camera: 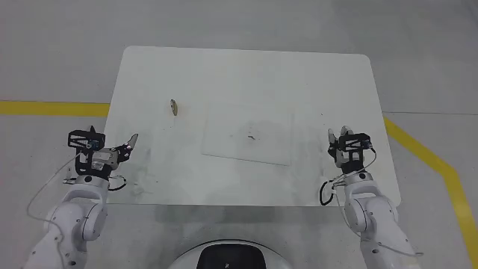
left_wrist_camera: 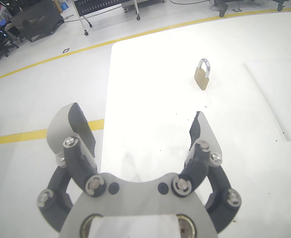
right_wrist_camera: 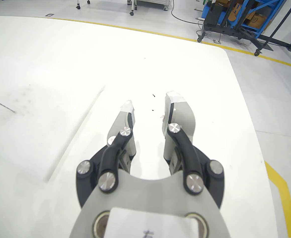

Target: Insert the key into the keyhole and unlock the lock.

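A brass padlock (camera: pixel 173 106) (left_wrist_camera: pixel 202 76) with a silver shackle stands upright on the left half of the white table (camera: pixel 314 82). A small thin key (camera: pixel 252 136) (right_wrist_camera: pixel 5 107) lies flat on a pale mat (camera: pixel 224 138) in the middle. My left gripper (camera: pixel 112 142) (left_wrist_camera: pixel 135 115) hovers over the table's left front corner, open wide and holding nothing, with the padlock well ahead of it. My right gripper (camera: pixel 338 133) (right_wrist_camera: pixel 150 102) is near the right front edge, open with a narrower gap and nothing between its fingers; the key lies far off to its side.
The mat (right_wrist_camera: pixel 36 115) has a low raised edge (left_wrist_camera: pixel 264 92) between each gripper and the key. A few dark specks dot the table surface. A yellow floor line (camera: pixel 45 108) runs past both sides of the table.
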You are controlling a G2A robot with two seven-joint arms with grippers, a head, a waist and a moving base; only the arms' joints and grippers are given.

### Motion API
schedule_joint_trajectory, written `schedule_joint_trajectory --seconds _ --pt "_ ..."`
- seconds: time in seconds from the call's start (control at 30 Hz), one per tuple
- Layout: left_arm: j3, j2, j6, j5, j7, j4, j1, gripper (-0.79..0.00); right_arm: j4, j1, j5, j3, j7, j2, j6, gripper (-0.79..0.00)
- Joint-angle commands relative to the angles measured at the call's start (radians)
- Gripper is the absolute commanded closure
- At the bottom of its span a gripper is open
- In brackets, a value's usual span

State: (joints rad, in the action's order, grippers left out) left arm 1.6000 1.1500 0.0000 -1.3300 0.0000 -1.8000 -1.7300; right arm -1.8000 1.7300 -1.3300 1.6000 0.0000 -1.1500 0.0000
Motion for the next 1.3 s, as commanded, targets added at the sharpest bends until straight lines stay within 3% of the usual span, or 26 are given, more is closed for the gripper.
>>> schedule_joint_trajectory --seconds 0.0,0.03,0.2,0.3,0.4,1.27 --pt "0.0 0.0 0.0 0.0 0.0 0.0 0.0 -0.785 0.0 0.0 0.0 0.0 0.0 0.0 0.0 -0.294" --pt "0.0 0.0 0.0 0.0 0.0 0.0 0.0 -0.785 -0.003 0.0 0.002 -0.003 -0.004 0.0 -0.005 -0.785" --pt "0.0 0.0 0.0 0.0 0.0 0.0 0.0 -0.785 -0.062 0.031 -0.05 -0.03 -0.036 0.002 -0.098 -0.785" --pt "0.0 0.0 0.0 0.0 0.0 0.0 0.0 -0.785 -0.114 0.038 -0.077 -0.066 0.001 0.003 -0.165 -0.785" --pt "0.0 0.0 0.0 0.0 0.0 0.0 0.0 -0.785 -0.125 0.015 -0.001 -0.097 0.06 0.003 -0.263 -0.785" --pt "0.0 0.0 0.0 0.0 0.0 0.0 0.0 -0.785 -0.125 0.015 -0.001 -0.097 0.06 0.003 -0.263 -0.785"
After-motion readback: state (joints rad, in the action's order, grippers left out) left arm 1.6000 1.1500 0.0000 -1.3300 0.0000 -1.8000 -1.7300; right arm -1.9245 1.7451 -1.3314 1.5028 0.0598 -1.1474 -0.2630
